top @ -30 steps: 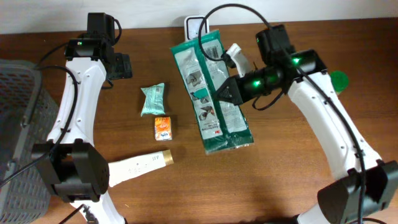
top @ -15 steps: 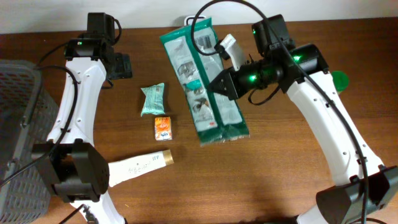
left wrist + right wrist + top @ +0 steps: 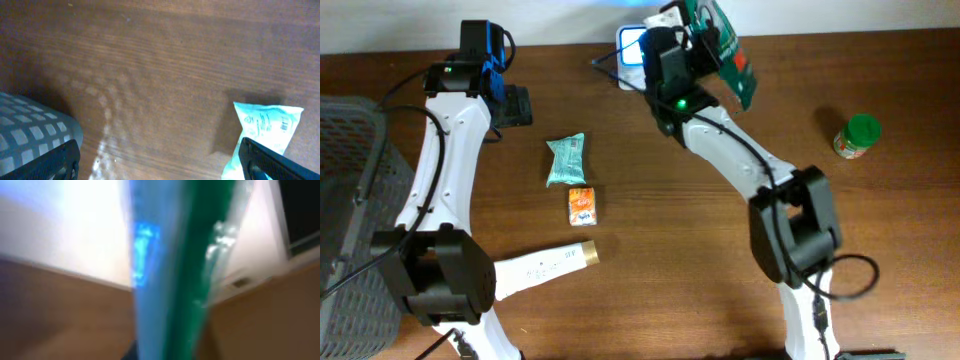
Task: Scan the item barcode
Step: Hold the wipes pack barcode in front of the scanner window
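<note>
The item is a long green and clear packet (image 3: 728, 48), lifted at the back of the table and turned nearly edge-on. My right gripper (image 3: 692, 30) is shut on it, just right of a small white scanner (image 3: 631, 42) that glows blue. The right wrist view shows the packet (image 3: 200, 275) as a blurred green strip with blue light on its left face; its barcode cannot be made out. My left gripper (image 3: 512, 106) hangs open over bare wood at the back left, with both fingertips (image 3: 282, 162) at the bottom corners of its wrist view.
A pale teal pouch (image 3: 565, 160) (image 3: 262, 130), a small orange box (image 3: 582, 205) and a white tube (image 3: 545, 265) lie left of centre. A green-capped bottle (image 3: 855, 137) stands at the right. A grey basket (image 3: 350, 200) (image 3: 30, 130) fills the left edge.
My right arm has swung the green packet from the middle of the table up and back to the scanner, turning it on edge. The left arm has not moved.
</note>
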Motion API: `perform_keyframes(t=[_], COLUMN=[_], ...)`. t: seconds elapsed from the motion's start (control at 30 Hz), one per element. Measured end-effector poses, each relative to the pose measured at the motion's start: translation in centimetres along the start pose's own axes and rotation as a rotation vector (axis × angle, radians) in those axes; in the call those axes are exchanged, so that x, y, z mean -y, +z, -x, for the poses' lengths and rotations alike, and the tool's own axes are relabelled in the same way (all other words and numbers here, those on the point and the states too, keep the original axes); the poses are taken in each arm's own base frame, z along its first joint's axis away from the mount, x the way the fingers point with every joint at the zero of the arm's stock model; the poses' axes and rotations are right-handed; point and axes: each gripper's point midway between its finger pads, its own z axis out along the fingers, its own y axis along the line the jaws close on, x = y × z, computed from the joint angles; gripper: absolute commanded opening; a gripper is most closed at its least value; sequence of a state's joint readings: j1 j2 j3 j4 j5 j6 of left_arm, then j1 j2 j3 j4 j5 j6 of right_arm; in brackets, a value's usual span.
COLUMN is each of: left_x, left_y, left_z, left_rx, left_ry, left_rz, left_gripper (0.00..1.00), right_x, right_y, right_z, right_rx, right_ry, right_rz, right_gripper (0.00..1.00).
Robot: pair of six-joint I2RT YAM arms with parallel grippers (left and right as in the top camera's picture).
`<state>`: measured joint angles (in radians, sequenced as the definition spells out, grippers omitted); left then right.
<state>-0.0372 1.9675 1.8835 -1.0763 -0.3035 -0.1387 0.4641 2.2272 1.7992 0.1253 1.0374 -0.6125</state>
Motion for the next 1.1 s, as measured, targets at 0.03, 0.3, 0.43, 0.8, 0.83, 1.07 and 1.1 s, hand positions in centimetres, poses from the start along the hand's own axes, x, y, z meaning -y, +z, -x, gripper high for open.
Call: perform_keyframes(t=[0.03,0.3,0.43,0.8,0.83,1.07,1.1], left_x=[0.0,0.0,0.0,0.0,0.0,0.0,0.0], left_y=[0.0,0.0,0.0,0.0,0.0,0.0,0.0], left_z=[-0.1,0.0,0.0,0.0,0.0,0.0,0.0], left_rx=[-0.005,-0.002,-0.002,-0.002,-0.002,-0.001,-0.002], left_ry=[0.001,0.001,0.001,0.001,0.001,0.001,0.001], left_rz=[0.0,0.001,0.001,0.001,0.001,0.0,0.001], left_gripper=[0.99,0.99,0.99,0.99,0.99,0.99,0.99], right_x=[-1.2,-9.7,-10.8,-9.4,-9.3,2.5,4.4], right_y=[0.3,1.5,1.8,1.9,1.8,-1.4,-2.2], right_z=[0.0,-2.0,-2.4,-3.4,-3.5,3.3,4.1], right_rx=[0.014,0.096,0.113,0.038,0.029,0.071,0.077], right_ry=[-0.061,-0.333,-0.365,-0.364,-0.364,-0.167,-0.148], right_rz=[-0.033,-0.011,0.013,-0.052,-0.059,-0.155,-0.162], right_gripper=[0.04,0.04,0.04,0.04,0.04,0.04,0.04])
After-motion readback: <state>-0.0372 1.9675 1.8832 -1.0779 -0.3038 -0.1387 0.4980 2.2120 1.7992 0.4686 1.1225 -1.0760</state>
